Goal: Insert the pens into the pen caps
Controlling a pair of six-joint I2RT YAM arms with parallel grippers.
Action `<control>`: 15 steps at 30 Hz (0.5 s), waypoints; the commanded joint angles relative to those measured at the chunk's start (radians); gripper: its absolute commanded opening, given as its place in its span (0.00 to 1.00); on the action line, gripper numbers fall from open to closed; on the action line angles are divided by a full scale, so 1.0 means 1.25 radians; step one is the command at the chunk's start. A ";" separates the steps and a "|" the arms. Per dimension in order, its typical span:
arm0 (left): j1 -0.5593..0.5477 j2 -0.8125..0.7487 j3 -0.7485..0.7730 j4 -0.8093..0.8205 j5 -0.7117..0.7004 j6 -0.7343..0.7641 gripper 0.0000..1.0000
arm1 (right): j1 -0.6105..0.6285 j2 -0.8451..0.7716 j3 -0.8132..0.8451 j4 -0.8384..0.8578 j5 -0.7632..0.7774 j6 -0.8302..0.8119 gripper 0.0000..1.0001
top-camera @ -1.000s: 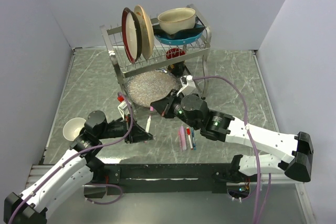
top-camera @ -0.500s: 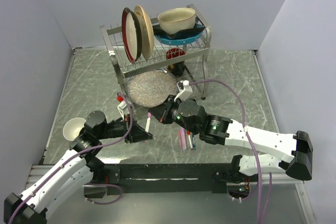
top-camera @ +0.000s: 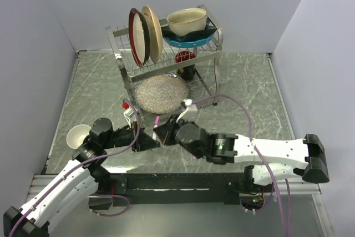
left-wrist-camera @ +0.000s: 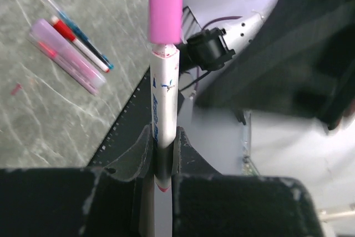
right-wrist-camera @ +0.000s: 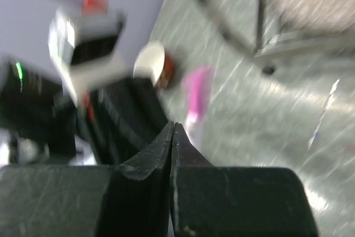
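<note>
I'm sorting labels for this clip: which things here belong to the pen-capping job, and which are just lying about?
Part of the job:
white pen, gripped by the left gripper
pink cap at its tip
loose pens on the table

Lying about:
dish rack
plates
bowl
cup

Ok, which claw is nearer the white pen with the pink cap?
Left. The left claw is clamped on the white pen's barrel; the right claw is shut, close by its pink cap.
</note>
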State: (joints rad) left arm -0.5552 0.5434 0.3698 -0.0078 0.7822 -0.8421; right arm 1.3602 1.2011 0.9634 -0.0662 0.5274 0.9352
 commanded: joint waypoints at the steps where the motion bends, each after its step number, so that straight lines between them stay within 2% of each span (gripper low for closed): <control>1: 0.001 0.011 0.057 0.030 -0.038 0.050 0.01 | 0.054 0.023 0.018 -0.044 0.032 0.027 0.00; 5: 0.001 0.013 0.061 0.025 -0.032 0.066 0.01 | 0.063 -0.022 -0.038 -0.017 0.032 0.052 0.01; 7: 0.001 0.011 0.060 0.027 -0.028 0.069 0.01 | 0.063 -0.056 -0.058 0.012 0.031 0.050 0.06; 10: 0.001 0.001 0.056 0.034 -0.018 0.070 0.01 | 0.063 -0.091 -0.066 0.011 0.041 0.034 0.14; 15: 0.000 -0.038 0.045 0.065 0.015 0.070 0.01 | 0.061 -0.136 -0.058 0.019 0.064 -0.020 0.37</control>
State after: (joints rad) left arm -0.5556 0.5373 0.3950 -0.0124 0.7624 -0.7780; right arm 1.4311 1.0943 0.8764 -0.0872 0.5480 0.9600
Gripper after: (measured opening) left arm 0.122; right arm 0.314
